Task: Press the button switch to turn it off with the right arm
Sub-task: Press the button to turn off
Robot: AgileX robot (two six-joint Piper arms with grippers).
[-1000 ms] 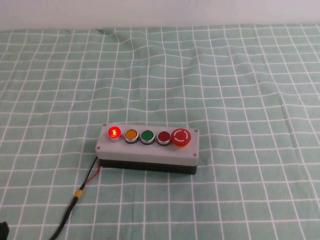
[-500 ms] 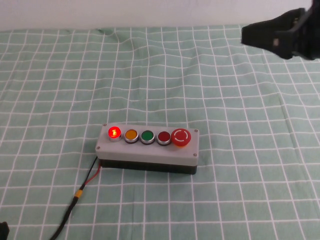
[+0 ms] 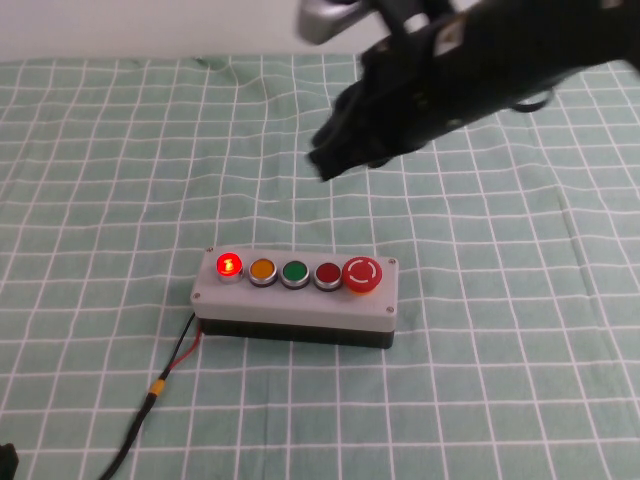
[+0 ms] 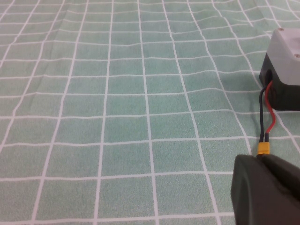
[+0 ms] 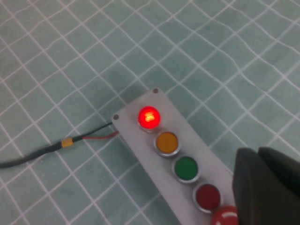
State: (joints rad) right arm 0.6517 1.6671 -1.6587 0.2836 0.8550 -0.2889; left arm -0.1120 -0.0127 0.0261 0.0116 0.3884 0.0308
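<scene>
The button switch (image 3: pixel 230 265) glows bright red at the left end of the grey box (image 3: pixel 300 303) in the middle of the cloth. It also shows lit in the right wrist view (image 5: pixel 149 116). My right gripper (image 3: pixel 325 160) is black, blurred and shut. It hangs in the air behind the box, apart from it, and in the right wrist view (image 5: pixel 258 152) its fingers sit beside the box's far end. My left gripper (image 4: pixel 255 159) is shut and empty, low at the table's front left, near the box's cable.
Orange (image 3: pixel 262 269), green (image 3: pixel 294 272) and dark red (image 3: pixel 328 273) buttons and a red mushroom button (image 3: pixel 361 275) follow in the row. A black cable with an orange connector (image 3: pixel 158 388) runs from the box to the front left. A green checked cloth (image 3: pixel 500 330) covers the table.
My right arm has swept in from the upper right to the middle, behind the box. The button stays lit. The box and left gripper have not moved.
</scene>
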